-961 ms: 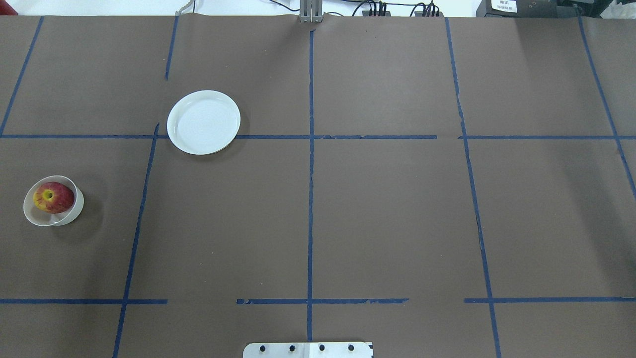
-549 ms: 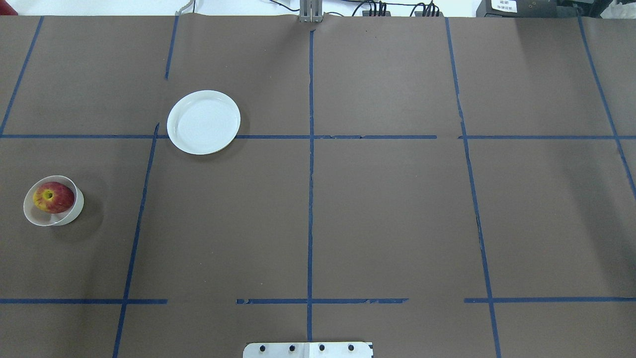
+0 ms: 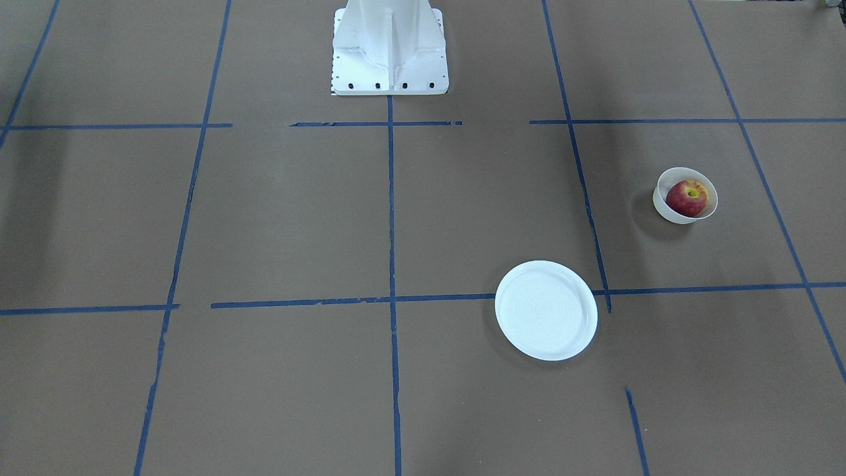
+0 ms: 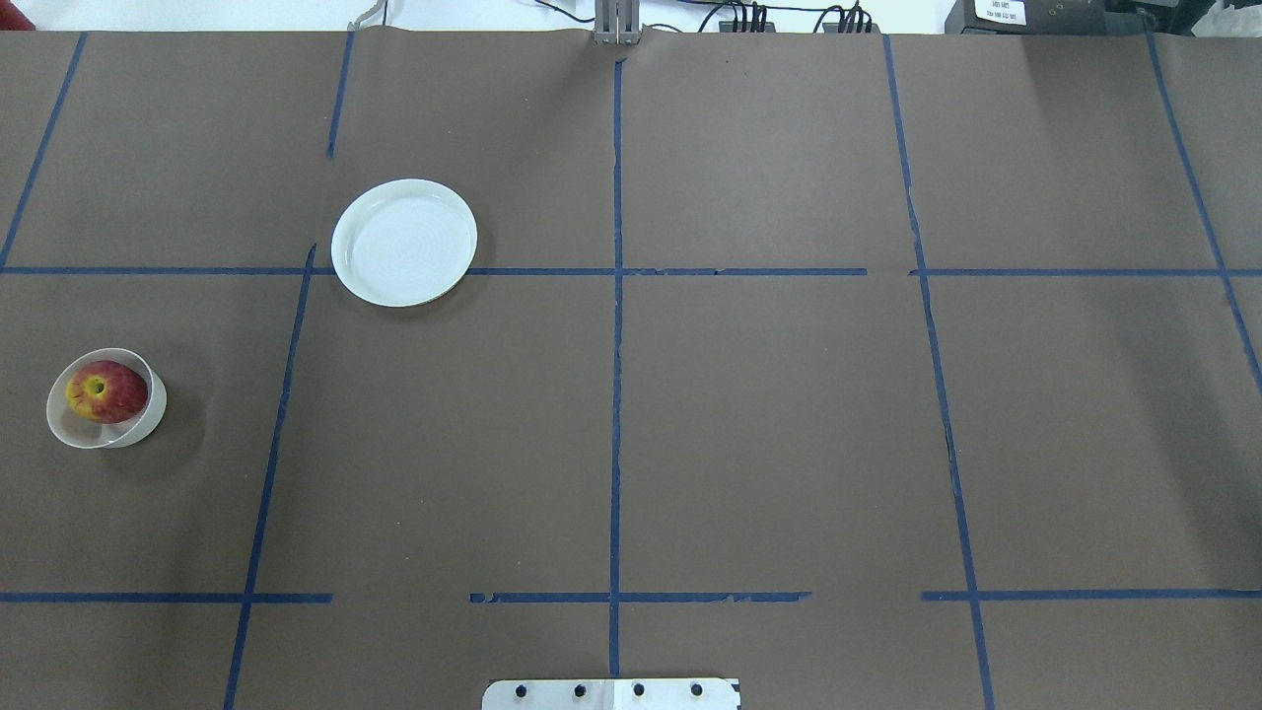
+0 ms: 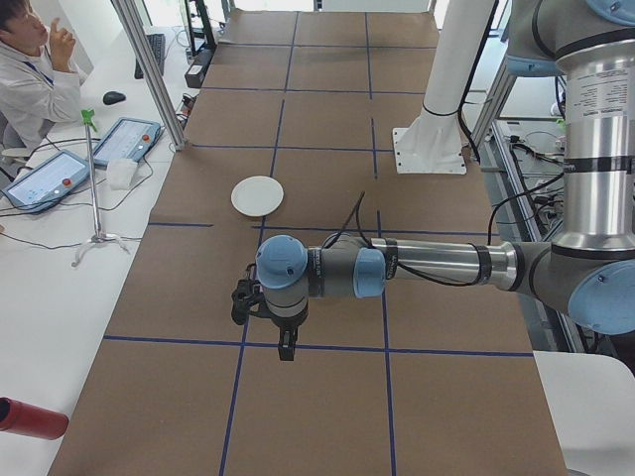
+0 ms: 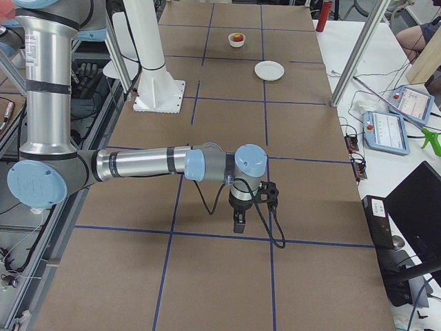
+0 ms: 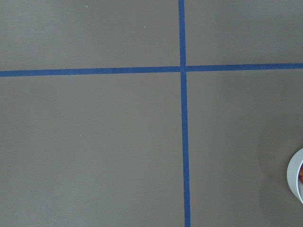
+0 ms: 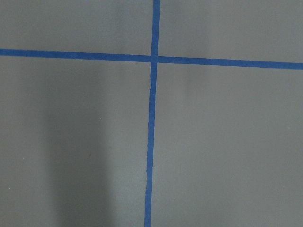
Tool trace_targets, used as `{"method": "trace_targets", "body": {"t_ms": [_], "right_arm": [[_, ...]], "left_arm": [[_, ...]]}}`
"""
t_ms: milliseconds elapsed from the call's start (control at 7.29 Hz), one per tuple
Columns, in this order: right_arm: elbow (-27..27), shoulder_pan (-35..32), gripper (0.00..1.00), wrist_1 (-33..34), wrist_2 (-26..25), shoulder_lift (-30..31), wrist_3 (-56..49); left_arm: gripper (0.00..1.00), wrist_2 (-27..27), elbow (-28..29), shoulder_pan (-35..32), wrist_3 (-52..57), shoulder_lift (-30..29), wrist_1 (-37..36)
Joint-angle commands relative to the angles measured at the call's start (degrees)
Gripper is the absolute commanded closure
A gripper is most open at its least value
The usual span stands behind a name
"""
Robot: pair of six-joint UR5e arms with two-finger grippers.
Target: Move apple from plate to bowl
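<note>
The red apple (image 4: 105, 391) with a yellow stem patch lies in the small cream bowl (image 4: 154, 408) at the table's left side; both also show in the front view, apple (image 3: 686, 198) and bowl (image 3: 663, 204). The flat white plate (image 4: 404, 242) lies bare farther back and to the right, also in the front view (image 3: 546, 310). The bowl's rim (image 7: 295, 182) shows at the right edge of the left wrist view. My left gripper (image 5: 286, 347) hangs over the table, pointing down. My right gripper (image 6: 238, 224) hangs over the table's right end. I cannot tell whether either is open or shut.
The robot's white pedestal (image 3: 390, 46) stands at the table's near middle edge. Blue tape lines (image 4: 615, 296) grid the brown table. An operator (image 5: 30, 69), tablets (image 5: 121, 141) and a thin stand (image 5: 94, 178) are on the side bench. A red cylinder (image 5: 30, 417) lies there.
</note>
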State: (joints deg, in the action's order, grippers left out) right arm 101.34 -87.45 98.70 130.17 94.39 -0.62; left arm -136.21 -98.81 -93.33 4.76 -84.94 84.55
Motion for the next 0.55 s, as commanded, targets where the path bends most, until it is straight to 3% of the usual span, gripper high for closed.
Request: {"method": "trace_targets", "body": {"t_ms": [0, 412], "right_arm": [[0.00, 0.00, 0.00, 0.00, 0.00, 0.00, 0.00], [0.00, 0.00, 0.00, 0.00, 0.00, 0.00, 0.00]], "left_arm": [[0.00, 0.07, -1.47, 0.16, 0.16, -0.41, -4.65], [0.00, 1.72, -1.11, 0.25, 0.25, -0.58, -4.39]]}}
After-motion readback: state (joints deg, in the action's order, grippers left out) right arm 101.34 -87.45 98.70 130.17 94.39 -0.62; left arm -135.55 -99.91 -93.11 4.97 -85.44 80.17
